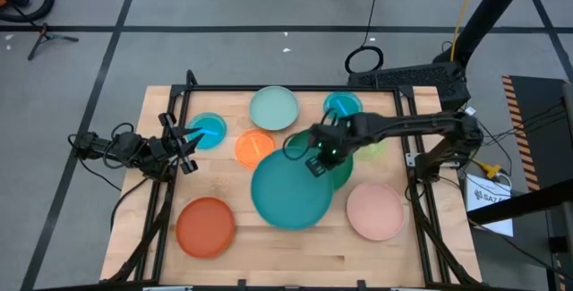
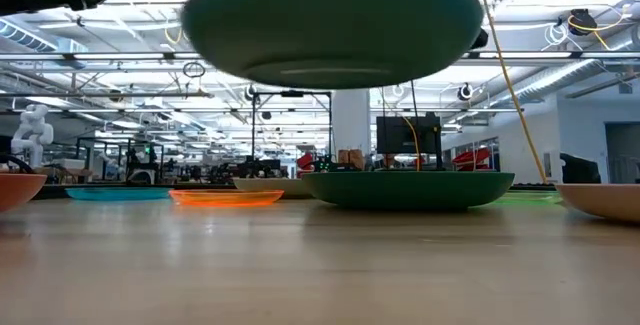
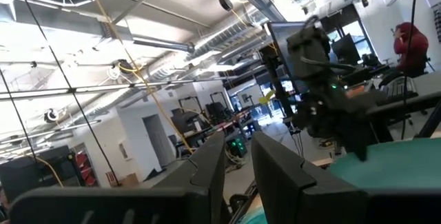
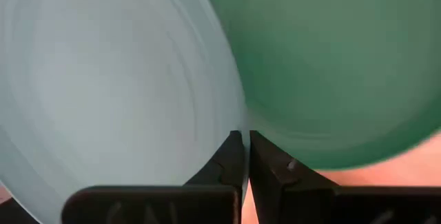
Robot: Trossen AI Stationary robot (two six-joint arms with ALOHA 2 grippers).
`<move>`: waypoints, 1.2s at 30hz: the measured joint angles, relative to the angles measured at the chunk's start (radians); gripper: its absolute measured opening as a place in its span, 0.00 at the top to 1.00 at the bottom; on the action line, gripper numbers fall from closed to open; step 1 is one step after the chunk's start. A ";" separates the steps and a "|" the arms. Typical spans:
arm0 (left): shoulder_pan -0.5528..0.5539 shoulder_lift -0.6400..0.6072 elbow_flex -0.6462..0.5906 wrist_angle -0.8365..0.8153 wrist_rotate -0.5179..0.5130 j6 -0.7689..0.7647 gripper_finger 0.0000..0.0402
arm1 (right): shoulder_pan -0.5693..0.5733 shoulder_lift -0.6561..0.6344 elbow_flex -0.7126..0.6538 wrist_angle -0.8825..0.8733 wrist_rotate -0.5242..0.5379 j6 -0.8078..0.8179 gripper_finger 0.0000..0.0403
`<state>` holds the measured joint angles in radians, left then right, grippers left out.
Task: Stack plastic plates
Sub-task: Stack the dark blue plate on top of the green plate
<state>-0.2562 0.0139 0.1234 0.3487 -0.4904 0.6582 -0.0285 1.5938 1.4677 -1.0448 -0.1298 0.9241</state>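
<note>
My right gripper point(image 1: 315, 161) is shut on the large teal plate point(image 1: 288, 194), which hangs high above the table in the low view point(image 2: 335, 20). The dark green plate point(image 2: 408, 187) rests on its base on the table, partly under the teal one point(image 1: 345, 175). My left gripper point(image 1: 183, 143) waits at the table's left beside a blue plate point(image 1: 208, 130); its fingers stand slightly apart point(image 3: 238, 165) and hold nothing. The pale mint point(image 1: 273, 109), second blue point(image 1: 343, 107), orange point(image 1: 253, 148), lime point(image 1: 372, 149), pink point(image 1: 374, 210) and red-orange point(image 1: 205, 226) plates lie flat on the table. My right gripper pinches the teal plate's rim point(image 4: 233, 129) between its two fingers, on the plate's far right side. One finger is inside the rim and one outside it. The plate is lifted clear of the table, roughly level, over the near left part of the dark green plate.
A black frame point(image 1: 295, 89) runs along the table's far edge and both sides. The bare wood point(image 1: 286, 255) lies along the near edge between the red-orange and pink plates. A person in red point(image 3: 412, 41) is in the room beyond the table.
</note>
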 joint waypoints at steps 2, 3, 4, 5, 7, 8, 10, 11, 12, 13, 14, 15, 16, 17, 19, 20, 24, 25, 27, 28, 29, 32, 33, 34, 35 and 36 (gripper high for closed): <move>0.000 0.000 0.000 0.001 0.000 -0.002 0.80 | -0.029 -0.027 0.000 -0.014 0.001 -0.039 0.99; 0.000 0.000 0.000 0.001 0.000 -0.002 0.80 | -0.045 -0.036 0.000 -0.017 0.002 -0.058 0.99; 0.000 0.000 0.000 0.001 0.000 -0.002 0.80 | -0.061 -0.046 0.000 -0.021 0.001 -0.077 0.99; 0.000 0.000 0.000 0.001 0.000 -0.004 0.80 | -0.077 -0.055 0.000 -0.031 0.000 -0.097 0.99; 0.000 0.000 0.000 0.001 0.000 -0.007 0.80 | -0.112 -0.066 0.000 -0.045 0.002 -0.134 0.99; 0.000 0.000 0.000 0.000 0.000 -0.007 0.80 | -0.130 -0.068 0.000 -0.045 0.002 -0.154 0.99; 0.000 0.000 0.000 0.001 0.000 -0.008 0.80 | -0.166 -0.067 0.000 -0.046 -0.002 -0.193 0.99; 0.000 0.000 0.000 0.001 0.000 -0.009 0.80 | -0.183 -0.067 0.000 -0.051 -0.002 -0.216 0.99; 0.000 0.000 0.000 0.000 0.000 -0.009 0.80 | -0.199 -0.067 0.000 -0.057 -0.003 -0.240 0.99; 0.000 0.000 0.000 0.001 0.000 -0.009 0.80 | -0.216 -0.067 0.000 -0.059 -0.008 -0.267 0.99; 0.000 0.000 0.000 0.001 0.000 -0.009 0.80 | -0.233 -0.067 0.000 -0.058 -0.021 -0.293 0.99; 0.000 0.000 0.000 0.000 0.000 -0.009 0.80 | -0.249 -0.067 -0.001 -0.057 -0.036 -0.317 0.99; 0.000 0.000 0.000 0.000 0.000 -0.009 0.80 | -0.266 -0.067 -0.007 -0.053 -0.053 -0.339 0.99; 0.000 0.000 0.000 0.000 0.000 -0.009 0.80 | -0.283 -0.067 -0.015 -0.055 -0.061 -0.357 0.99; 0.000 0.000 0.000 0.000 0.000 -0.009 0.80 | -0.317 -0.069 -0.040 -0.056 -0.062 -0.387 0.99; 0.000 0.000 0.000 -0.002 0.000 -0.009 0.80 | -0.336 -0.070 -0.057 -0.052 -0.065 -0.402 0.99; 0.000 0.000 0.000 -0.003 0.000 -0.009 0.80 | -0.407 -0.072 -0.164 0.059 -0.142 -0.457 0.99; 0.000 0.000 0.000 -0.003 0.000 -0.009 0.80 | -0.424 -0.071 -0.194 0.087 -0.160 -0.468 0.99; 0.000 0.000 0.000 -0.003 0.000 -0.009 0.80 | -0.462 -0.071 -0.258 0.133 -0.191 -0.489 0.99; 0.000 0.000 0.000 -0.003 0.000 -0.009 0.80 | -0.480 -0.071 -0.290 0.160 -0.204 -0.495 0.99; 0.000 0.000 0.000 -0.003 0.000 -0.009 0.80 | -0.501 -0.071 -0.319 0.183 -0.216 -0.498 0.99; 0.000 0.000 0.000 -0.004 0.000 -0.009 0.80 | -0.548 -0.071 -0.391 0.210 -0.213 -0.500 0.99; 0.000 0.000 0.000 -0.004 0.000 -0.009 0.80 | -0.561 -0.071 -0.407 0.210 -0.211 -0.505 0.99; 0.000 0.000 0.000 -0.005 0.000 -0.009 0.80 | -0.573 -0.071 -0.420 0.212 -0.211 -0.513 0.99; 0.000 0.000 0.000 -0.006 0.000 -0.009 0.80 | -0.584 -0.071 -0.432 0.219 -0.211 -0.520 0.99; 0.000 0.000 0.000 -0.007 0.000 -0.008 0.80 | -0.593 -0.071 -0.440 0.227 -0.211 -0.524 0.99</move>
<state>-0.2560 0.0139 0.1234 0.3417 -0.4904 0.6498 -0.6210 1.5230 1.0276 -0.8180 -0.3408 0.3997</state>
